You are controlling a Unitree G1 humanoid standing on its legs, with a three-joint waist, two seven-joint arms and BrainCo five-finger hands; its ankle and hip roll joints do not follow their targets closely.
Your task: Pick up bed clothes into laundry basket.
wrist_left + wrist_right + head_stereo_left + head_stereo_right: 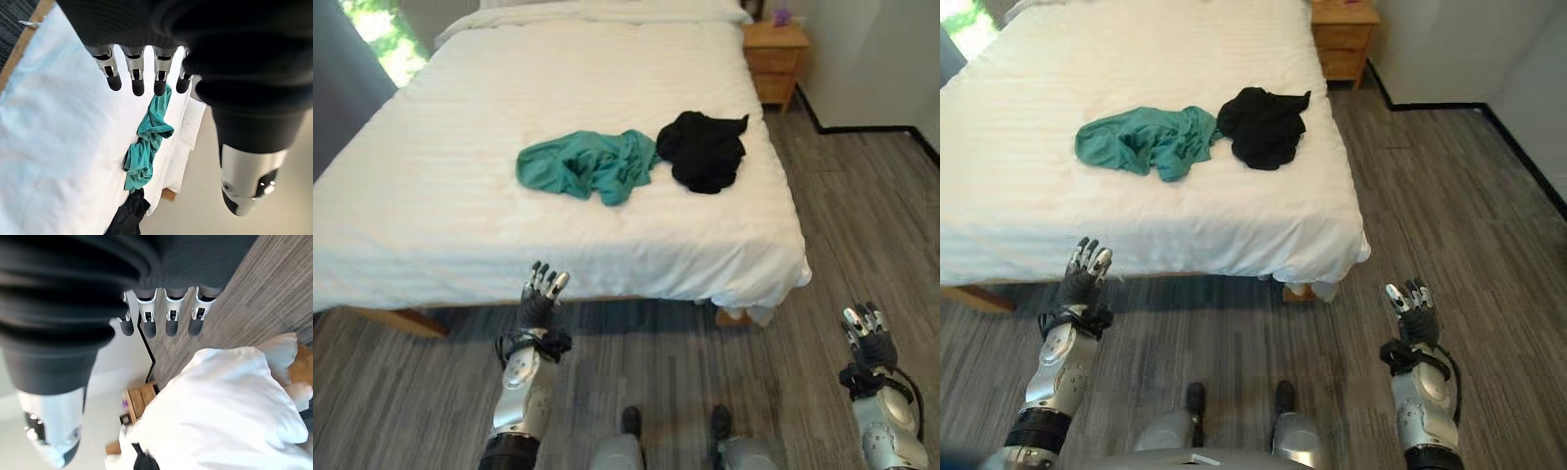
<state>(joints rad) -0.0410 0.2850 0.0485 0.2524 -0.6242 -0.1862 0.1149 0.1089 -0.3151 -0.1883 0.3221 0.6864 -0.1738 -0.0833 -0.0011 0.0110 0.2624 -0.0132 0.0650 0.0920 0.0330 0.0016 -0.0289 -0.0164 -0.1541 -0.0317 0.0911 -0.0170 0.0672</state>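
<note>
Left eye view: teal garment [589,164] and black garment [703,149] lie touching at the bed's [460,215] centre; left robot hand [540,292] and right robot hand [867,331], lower frame, hang open and empty, likely awaiting a reach.

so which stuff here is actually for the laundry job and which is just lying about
For the job:
- teal garment, crumpled on the bed
- black garment, beside it, touching
- left hand and right hand, both open and empty

Just there:
- wooden nightstand
- small purple item on top of it
</note>
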